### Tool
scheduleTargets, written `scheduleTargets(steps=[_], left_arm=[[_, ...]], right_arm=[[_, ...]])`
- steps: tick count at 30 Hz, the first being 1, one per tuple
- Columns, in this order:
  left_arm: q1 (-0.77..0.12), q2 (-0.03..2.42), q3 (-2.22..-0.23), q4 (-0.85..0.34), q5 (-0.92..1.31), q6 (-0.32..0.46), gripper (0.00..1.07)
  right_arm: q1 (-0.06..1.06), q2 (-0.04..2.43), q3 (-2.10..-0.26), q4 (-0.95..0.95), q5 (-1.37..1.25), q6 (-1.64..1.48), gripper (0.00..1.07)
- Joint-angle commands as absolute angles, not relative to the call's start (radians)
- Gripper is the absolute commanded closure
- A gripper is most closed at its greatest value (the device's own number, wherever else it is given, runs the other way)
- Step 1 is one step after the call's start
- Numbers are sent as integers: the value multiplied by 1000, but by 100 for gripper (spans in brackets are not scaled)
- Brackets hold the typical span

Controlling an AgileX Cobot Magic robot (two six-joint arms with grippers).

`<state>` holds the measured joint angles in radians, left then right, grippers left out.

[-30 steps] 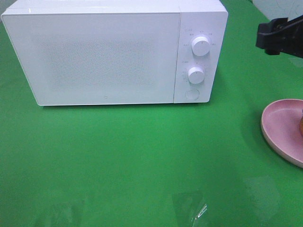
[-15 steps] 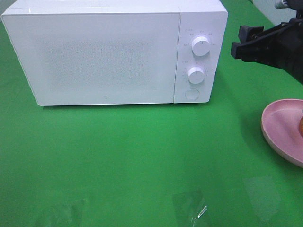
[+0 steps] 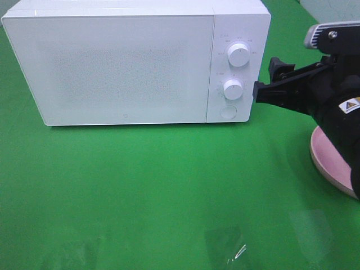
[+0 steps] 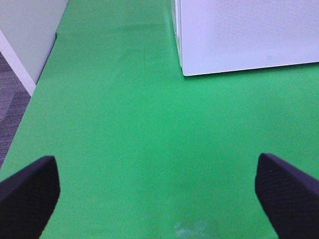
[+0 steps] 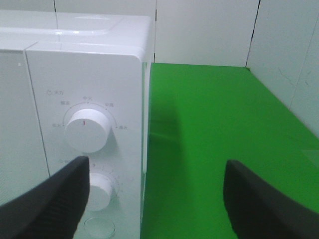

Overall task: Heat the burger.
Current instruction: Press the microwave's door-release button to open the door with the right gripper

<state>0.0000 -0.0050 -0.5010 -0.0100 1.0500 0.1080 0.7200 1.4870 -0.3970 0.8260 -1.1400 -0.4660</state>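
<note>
Right gripper (image 3: 268, 79) is held level, jaws spread and empty, fingertips just beside the white microwave (image 3: 124, 67), with its upper knob (image 3: 238, 55) and lower knob (image 3: 232, 88) just ahead. Left gripper (image 4: 157, 199) hangs wide apart and empty over the green cloth (image 4: 124, 124). Behind the right fingers, under the arm, lies the pink plate (image 3: 326, 160); the burger is hidden. A yellow warning triangle (image 3: 350, 105) marks that arm. The panel characters are too small to read.

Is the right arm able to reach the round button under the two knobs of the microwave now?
Probably yes. The right gripper hangs open beside the microwave, and nothing stands between its fingers and the round button; it seems to need only a short move.
</note>
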Motion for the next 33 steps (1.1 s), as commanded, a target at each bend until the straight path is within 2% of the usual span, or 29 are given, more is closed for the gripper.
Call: scheduleTargets(steps=[1, 11, 20, 27, 32, 33], left_arm=[[0, -29, -498, -11, 1038, 106, 7], [0, -29, -498, -11, 1038, 106, 7], [0, -29, -498, -11, 1038, 106, 7], [0, -29, -498, -11, 1038, 106, 7], [0, -29, -498, -11, 1038, 106, 7], [0, -29, -498, -11, 1038, 106, 7]], right_arm=[[748, 1513, -398, 855, -1195, -463, 34], [855, 1656, -398, 885, -1288, -313, 34], [855, 1703, -399, 882, -1285, -188, 34], [855, 1713, -399, 881, -1281, 165, 35], [855, 1713, -399, 877, -1253, 474, 43], [855, 1713, -399, 877, -1243, 574, 48]])
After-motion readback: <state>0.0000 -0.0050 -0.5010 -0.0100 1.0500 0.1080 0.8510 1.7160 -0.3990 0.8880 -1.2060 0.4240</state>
